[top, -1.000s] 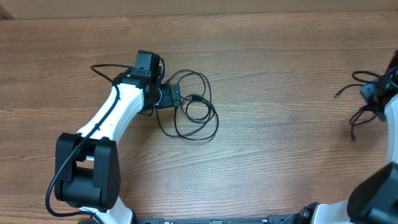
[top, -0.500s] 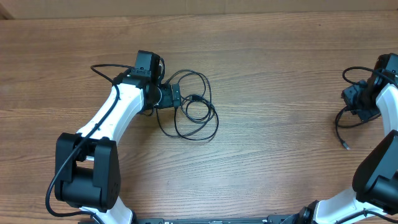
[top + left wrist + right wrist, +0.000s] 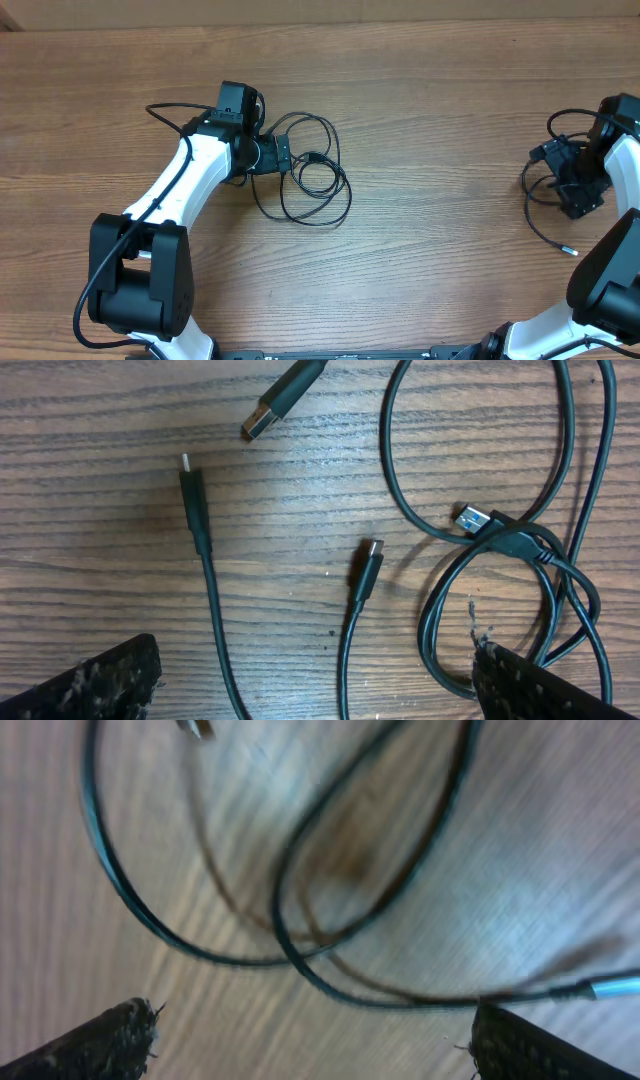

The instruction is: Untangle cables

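Black cables (image 3: 312,178) should be parted plug-first, one plug (image 3: 368,568) pinched by the left gripper (image 3: 316,682) (it and the right gripper (image 3: 312,1036) gape empty).

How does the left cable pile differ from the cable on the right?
The pile is several cords looped across each other, showing at least four plug ends; the right cable looks like one cord in loose curves. The pile lies left of centre; the right cable lies near the right edge. Both are thin, black and flat on the table.
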